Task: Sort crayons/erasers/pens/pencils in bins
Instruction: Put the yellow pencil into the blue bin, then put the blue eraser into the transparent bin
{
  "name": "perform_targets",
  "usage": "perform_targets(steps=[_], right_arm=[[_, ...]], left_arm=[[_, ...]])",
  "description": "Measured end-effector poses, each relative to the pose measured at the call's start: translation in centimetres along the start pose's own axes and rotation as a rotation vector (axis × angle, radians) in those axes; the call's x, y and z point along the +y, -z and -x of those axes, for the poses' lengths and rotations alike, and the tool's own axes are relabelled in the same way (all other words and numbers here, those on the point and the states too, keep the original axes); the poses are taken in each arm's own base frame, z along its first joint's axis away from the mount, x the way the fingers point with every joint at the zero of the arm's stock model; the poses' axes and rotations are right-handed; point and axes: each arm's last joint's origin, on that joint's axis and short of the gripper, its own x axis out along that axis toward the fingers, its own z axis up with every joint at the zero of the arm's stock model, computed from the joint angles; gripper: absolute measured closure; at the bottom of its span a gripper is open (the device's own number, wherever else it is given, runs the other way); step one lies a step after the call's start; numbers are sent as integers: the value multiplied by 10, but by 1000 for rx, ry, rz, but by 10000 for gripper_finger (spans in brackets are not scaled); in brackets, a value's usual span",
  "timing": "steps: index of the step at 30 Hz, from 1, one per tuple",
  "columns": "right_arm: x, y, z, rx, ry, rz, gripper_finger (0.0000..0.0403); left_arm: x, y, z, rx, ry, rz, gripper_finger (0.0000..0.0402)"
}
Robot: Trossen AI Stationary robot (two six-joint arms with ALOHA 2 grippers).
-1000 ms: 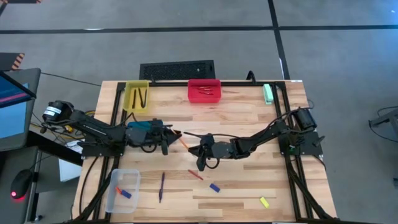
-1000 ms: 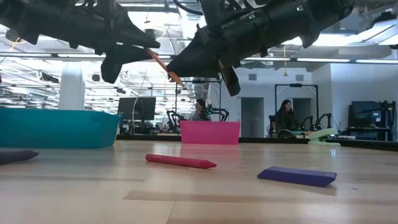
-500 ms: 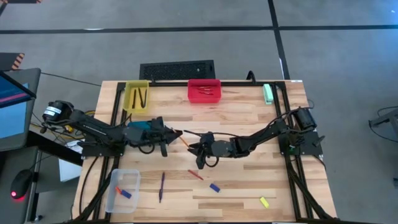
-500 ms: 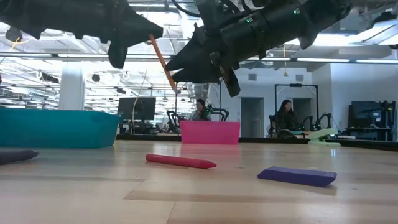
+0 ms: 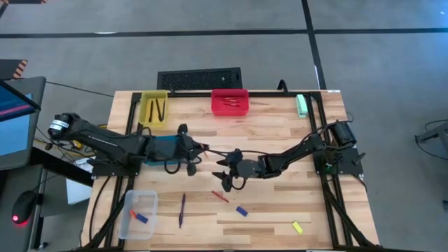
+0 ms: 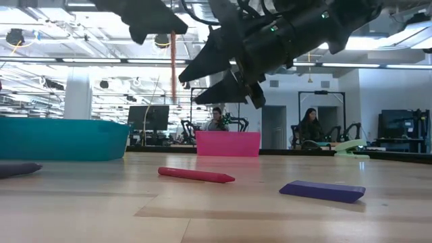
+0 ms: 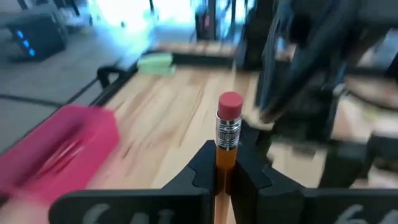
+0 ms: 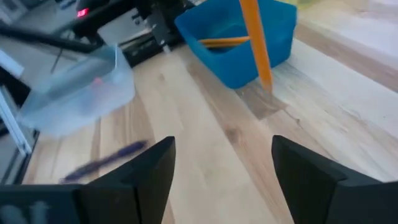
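An orange pencil [image 7: 225, 158] with a pink eraser tip hangs upright over the table's middle, and my left gripper [image 5: 195, 149] is shut on it. Just right of it my right gripper [image 5: 222, 172] stands open, with the pencil [image 8: 256, 43] a little beyond its fingers and apart from them. The teal bin [image 8: 239, 43] lies under my left arm with two pencils inside. The yellow bin [image 5: 154, 109] and red bin [image 5: 230, 101] stand at the far edge, the clear bin [image 5: 137, 213] at the near left. A red crayon [image 6: 196, 175], a purple pen [image 5: 182, 209], a blue eraser [image 5: 241, 211] and a yellow eraser [image 5: 297, 227] lie flat on the wood. My left gripper pinches the pencil between its two fingers just under the metal band [image 7: 226, 149], near the eraser end. The fingers come about level from the table's left and lie across the pencil. The pencil hangs upright below them, point [image 6: 173, 82] down, clear of the table.
A green block [image 5: 302, 105] lies at the far right corner and a dark keyboard [image 5: 199, 78] behind the far edge. The near right of the table holds only the yellow eraser. People sit at desks in the room beyond the table.
My right gripper has opened and let go of the pencil, staying where it was. My left gripper has shut on the pencil, risen and rolled, so the pencil has swung from slanting between the two grippers to hanging upright.
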Motion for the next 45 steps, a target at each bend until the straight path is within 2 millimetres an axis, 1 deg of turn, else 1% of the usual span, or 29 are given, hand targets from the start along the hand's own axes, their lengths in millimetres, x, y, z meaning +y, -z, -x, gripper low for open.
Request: perform_targets(steps=[2, 4, 6, 8, 11, 13, 15, 17, 20, 22, 26, 30, 34, 37, 41, 45], right_arm=[[2, 2, 1, 16, -20, 39, 135], [6, 4, 3, 16, -31, 75, 151], [9, 6, 4, 21, -39, 103, 177], [11, 8, 5, 23, -46, 132, 212], [14, 9, 7, 26, -55, 172, 270], [14, 9, 7, 25, -55, 179, 307], [14, 9, 6, 25, -54, 181, 340], [14, 9, 6, 25, -54, 181, 367], [14, 9, 6, 25, -54, 182, 396], [14, 9, 7, 25, -55, 184, 397], [16, 11, 8, 27, -62, 187, 385], [16, 11, 8, 27, -62, 186, 388], [16, 11, 8, 27, -62, 187, 399], [16, 11, 8, 27, -62, 193, 399], [16, 11, 8, 27, -62, 200, 390], [16, 11, 8, 26, -62, 209, 386]], left_arm=[[1, -7, 4, 99, -20, -58, 391], [5, -12, 11, 223, -68, -128, 391], [11, -12, 19, 351, -131, -180, 391], [19, -9, 28, 481, -196, -194, 391], [29, 2, 41, 669, -267, -209, 391], [35, 11, 46, 765, -296, -213, 391], [40, 22, 46, 841, -286, -193, 391], [43, 31, 43, 879, -262, -168, 391], [52, 45, 38, 941, -227, -166, 391], [58, 53, 33, 956, -211, -139, 391], [72, 63, 27, 988, -169, -70, 391], [83, 68, 24, 1003, -130, -25, 391], [90, 68, 23, 1007, -140, 6, 384], [92, 68, 23, 1012, -138, 2, 364], [92, 68, 24, 1018, -135, -4, 327], [92, 61, 27, 1037, -129, -27, 292]])
